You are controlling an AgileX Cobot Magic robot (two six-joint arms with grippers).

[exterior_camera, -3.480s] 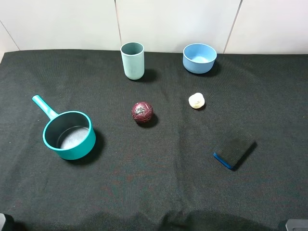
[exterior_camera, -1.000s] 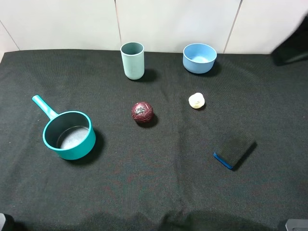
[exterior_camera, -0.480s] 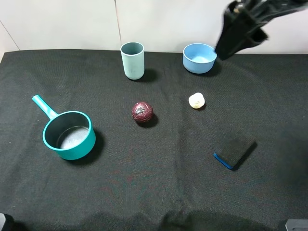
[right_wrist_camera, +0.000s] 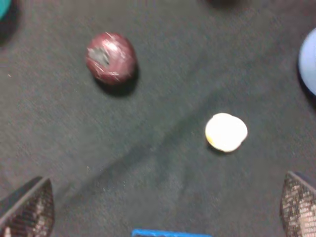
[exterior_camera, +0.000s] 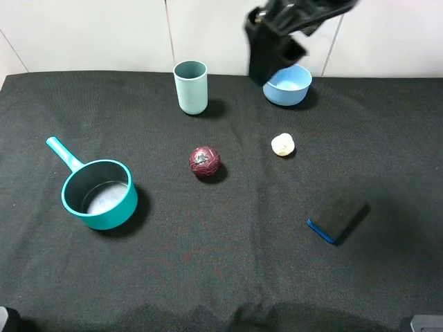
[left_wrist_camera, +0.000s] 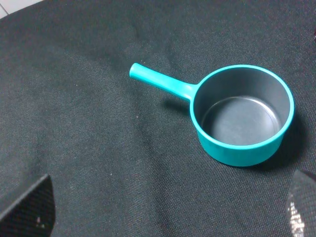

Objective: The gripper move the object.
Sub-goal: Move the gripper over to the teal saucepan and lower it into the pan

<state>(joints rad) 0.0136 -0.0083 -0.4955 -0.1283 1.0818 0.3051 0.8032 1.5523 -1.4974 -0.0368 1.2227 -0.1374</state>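
Jaws spread on both arms, saucepan alone at the table's left

Right gripper (exterior_camera: 265,61) hangs blurred above the far edge of the table (exterior_camera: 221,277), its dark bulk overlapping the far-left rim of the light-blue bowl (exterior_camera: 289,84). In its wrist view its jaws stand wide apart with nothing between them. Below it lie a dark red ball (right_wrist_camera: 111,57) and a small cream lump (right_wrist_camera: 226,132), well apart from each other, and the blue edge of a black sponge (right_wrist_camera: 170,233) shows nearest the camera.

Left gripper (left_wrist_camera: 163,210) also has its jaws spread wide and empty, and it looks down on the teal saucepan (left_wrist_camera: 242,118).

The saucepan sits upright on the black cloth at the left side of the table, grey inside showing. Its straight handle points toward the far-left corner, and neither gripper touches it. A tall pale-teal cup (exterior_camera: 190,86) stands at the far edge, left of the bowl.
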